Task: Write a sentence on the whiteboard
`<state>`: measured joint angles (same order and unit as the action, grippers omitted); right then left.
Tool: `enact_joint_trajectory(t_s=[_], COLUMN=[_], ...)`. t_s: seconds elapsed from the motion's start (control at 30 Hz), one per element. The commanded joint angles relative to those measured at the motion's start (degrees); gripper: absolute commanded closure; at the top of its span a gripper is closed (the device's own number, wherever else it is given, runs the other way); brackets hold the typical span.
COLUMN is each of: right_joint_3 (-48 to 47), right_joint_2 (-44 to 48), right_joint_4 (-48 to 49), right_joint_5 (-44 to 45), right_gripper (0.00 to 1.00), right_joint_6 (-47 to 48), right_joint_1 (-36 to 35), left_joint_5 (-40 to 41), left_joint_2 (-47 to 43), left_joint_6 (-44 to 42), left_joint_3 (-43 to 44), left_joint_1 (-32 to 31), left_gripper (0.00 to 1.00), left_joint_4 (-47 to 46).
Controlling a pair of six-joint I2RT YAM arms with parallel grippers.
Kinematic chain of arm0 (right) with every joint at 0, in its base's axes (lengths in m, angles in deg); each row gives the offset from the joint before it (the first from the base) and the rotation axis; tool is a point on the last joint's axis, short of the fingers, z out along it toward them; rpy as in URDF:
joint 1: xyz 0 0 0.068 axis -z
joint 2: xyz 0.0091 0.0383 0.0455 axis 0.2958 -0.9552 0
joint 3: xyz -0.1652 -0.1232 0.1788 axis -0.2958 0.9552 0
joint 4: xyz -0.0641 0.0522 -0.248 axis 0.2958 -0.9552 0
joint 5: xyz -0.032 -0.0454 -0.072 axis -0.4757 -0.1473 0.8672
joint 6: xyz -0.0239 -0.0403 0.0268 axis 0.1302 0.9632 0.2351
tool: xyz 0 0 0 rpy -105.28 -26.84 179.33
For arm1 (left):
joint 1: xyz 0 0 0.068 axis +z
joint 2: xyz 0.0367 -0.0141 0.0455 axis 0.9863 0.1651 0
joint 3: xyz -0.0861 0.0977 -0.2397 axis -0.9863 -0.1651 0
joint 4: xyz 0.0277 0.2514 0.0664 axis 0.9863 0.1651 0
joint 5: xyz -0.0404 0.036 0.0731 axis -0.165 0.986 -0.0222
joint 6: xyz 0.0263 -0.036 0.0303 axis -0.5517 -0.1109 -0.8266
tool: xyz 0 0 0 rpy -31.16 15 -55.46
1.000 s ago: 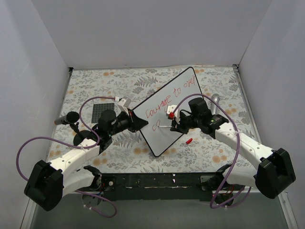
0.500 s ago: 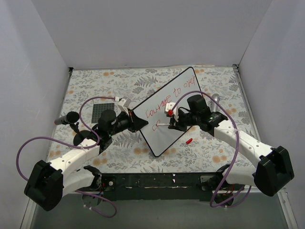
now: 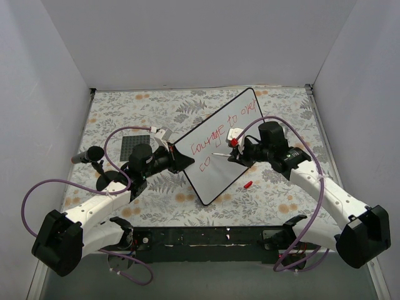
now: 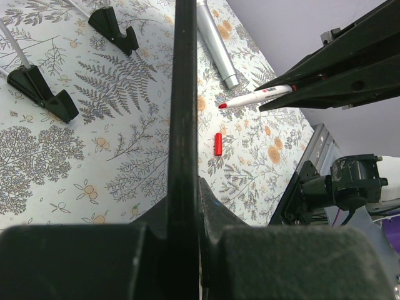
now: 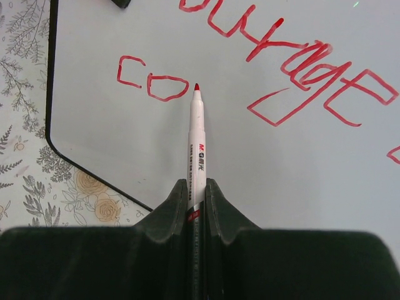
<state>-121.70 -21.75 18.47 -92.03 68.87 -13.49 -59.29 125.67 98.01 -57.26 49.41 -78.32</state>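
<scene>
- The right gripper [image 5: 196,194] is clamped on a white marker [image 5: 197,137], its jaws pressed to either side of the barrel and the red tip pointing away from the wrist.
- The tip sits just right of the red letters "co" [image 5: 153,81], the start of the lower line; whether it touches the surface cannot be told.
- Above it runs the upper line of the sentence [image 3: 222,128], slanting up toward the far right corner of the whiteboard [image 3: 219,178].
- The left gripper [image 4: 185,197] is closed tight on the board's thin black rim at its left corner, and its wrist camera sees the board edge-on.
- The whiteboard is held up diagonally over the middle of the floral tablecloth [image 3: 156,200], between the two arms.
- A small red cap [image 3: 248,185] lies on the cloth just off the board's near right edge.
- A silver cylinder [image 3: 282,131] rests beyond the right arm.
- A black grid pad [image 3: 136,147] and a dark cylindrical object [image 3: 87,155] sit on the left side.
</scene>
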Motion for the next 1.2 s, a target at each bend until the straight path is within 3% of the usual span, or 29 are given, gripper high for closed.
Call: enact_joint_trajectory(t_s=[0.0, 0.57, 1.17], right_joint_3=[0.2, -0.5, 4.0], right_joint_2=[-1.7, -5.7, -3.7], right_joint_4=[2.1, 2.3, 1.0], right_joint_5=[-0.3, -1.3, -0.7], right_gripper=[0.99, 0.99, 0.99], right_joint_6=[0.3, 0.0, 1.6], right_joint_1=[0.3, 0.2, 0.2], left_joint_5=[-0.3, -0.7, -0.3], left_joint_2=[-1.2, -0.8, -0.7], left_joint_6=[-1.2, -1.2, -1.8], left_joint_3=[0.3, 0.2, 0.5], left_joint_1=[-0.2, -0.2, -0.2], left_gripper=[1.00, 1.00, 1.00], left_joint_4=[-2.8, -3.4, -3.4])
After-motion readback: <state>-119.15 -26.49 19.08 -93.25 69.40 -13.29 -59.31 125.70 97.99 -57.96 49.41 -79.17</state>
